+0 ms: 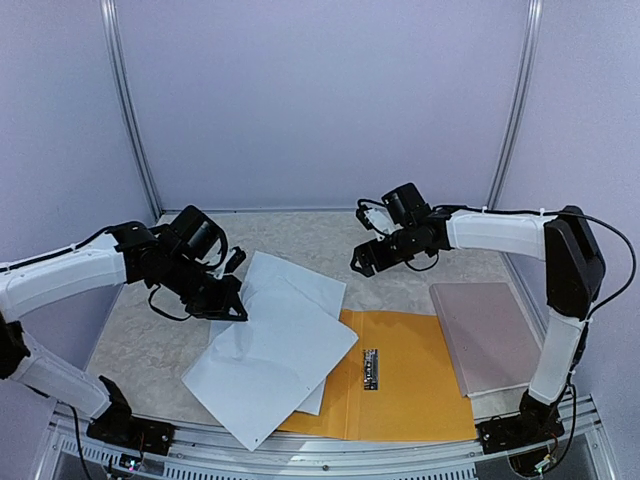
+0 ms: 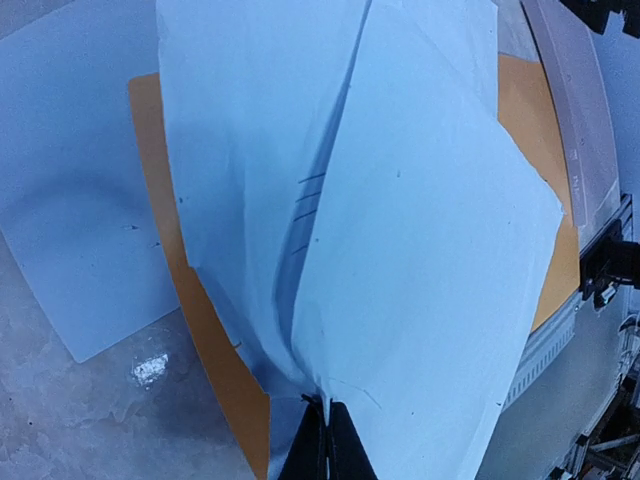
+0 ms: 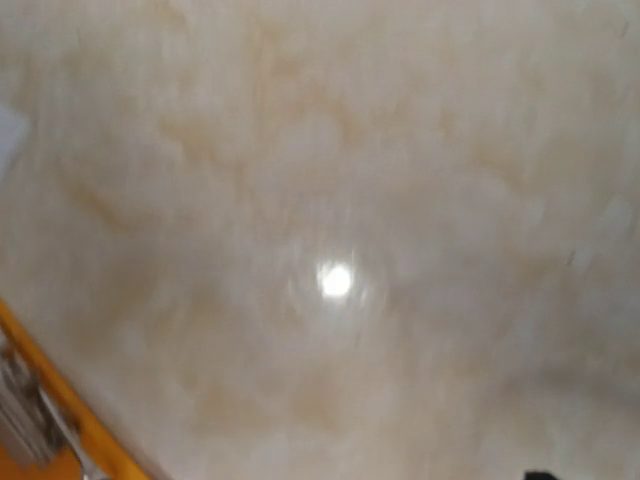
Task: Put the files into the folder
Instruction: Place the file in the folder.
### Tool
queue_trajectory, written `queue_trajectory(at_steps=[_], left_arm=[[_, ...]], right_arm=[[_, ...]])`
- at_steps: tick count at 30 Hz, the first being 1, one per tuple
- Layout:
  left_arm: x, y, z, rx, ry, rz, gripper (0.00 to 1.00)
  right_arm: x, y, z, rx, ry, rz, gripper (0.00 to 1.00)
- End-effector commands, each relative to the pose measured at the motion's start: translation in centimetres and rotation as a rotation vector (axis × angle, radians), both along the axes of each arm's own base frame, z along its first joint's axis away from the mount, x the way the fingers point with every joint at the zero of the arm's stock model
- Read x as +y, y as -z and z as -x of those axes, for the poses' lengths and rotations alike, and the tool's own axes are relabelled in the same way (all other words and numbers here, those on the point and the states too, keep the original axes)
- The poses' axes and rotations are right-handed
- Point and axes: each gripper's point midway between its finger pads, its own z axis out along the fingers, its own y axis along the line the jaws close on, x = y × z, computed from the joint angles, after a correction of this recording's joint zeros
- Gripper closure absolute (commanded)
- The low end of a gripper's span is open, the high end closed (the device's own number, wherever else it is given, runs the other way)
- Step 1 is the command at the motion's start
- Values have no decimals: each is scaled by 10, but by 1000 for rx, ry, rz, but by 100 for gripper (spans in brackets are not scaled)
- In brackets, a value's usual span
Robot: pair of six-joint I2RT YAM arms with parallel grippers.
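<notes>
While its two dark fingers press together, the left gripper (image 2: 325, 425) pinches a corner of the files (image 1: 270, 360) and holds that edge up off the table (image 1: 150, 340). The sheets fan out and overlap the left part of the folder (image 1: 415, 385), which lies flat. The right gripper (image 1: 366, 262) hangs with jaws spread wide, holding nothing, above bare table beyond the folder. A pinkish board (image 1: 487, 335) lies beside the folder's right edge.

A marbled beige bench (image 1: 140, 345) is shown; an orange folder (image 1: 420, 385), a pinkish board (image 1: 485, 335) and white sheets (image 1: 305, 280) are laid on it.
</notes>
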Motion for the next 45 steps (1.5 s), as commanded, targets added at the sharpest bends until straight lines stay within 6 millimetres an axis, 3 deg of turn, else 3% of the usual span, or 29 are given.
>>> queue_trajectory(at_steps=[1, 9, 14, 17, 22, 26, 29, 32, 39, 44, 45], left_arm=[[-34, 21, -7, -18, 162, -72, 100], [-63, 85, -29, 26, 280, -187, 91], [-65, 104, -38, 42, 267, -241, 74], [-59, 103, -40, 32, 231, -260, 71], [-54, 101, -39, 30, 199, -260, 84], [-51, 104, -37, 38, 175, -265, 87], [-49, 98, -36, 26, 160, -249, 95], [-48, 89, -36, 9, 149, -236, 100], [-42, 72, -37, -32, 101, -215, 100], [-38, 69, -33, -21, 83, -214, 100], [-35, 69, -30, -12, 74, -222, 95]], right_arm=[[-9, 10, 24, 55, -63, 23, 13], [-15, 34, 42, 143, -169, -17, 7], [-2, 60, 50, 217, -241, -49, 7], [5, 69, 53, 227, -295, -65, 8], [21, 77, 58, 275, -366, -126, 11], [28, 82, 63, 301, -395, -144, 14], [34, 83, 71, 320, -430, -171, 19], [35, 85, 75, 336, -445, -188, 27], [40, 91, 90, 385, -484, -231, 48], [42, 94, 97, 410, -500, -255, 57], [42, 93, 99, 412, -504, -261, 62]])
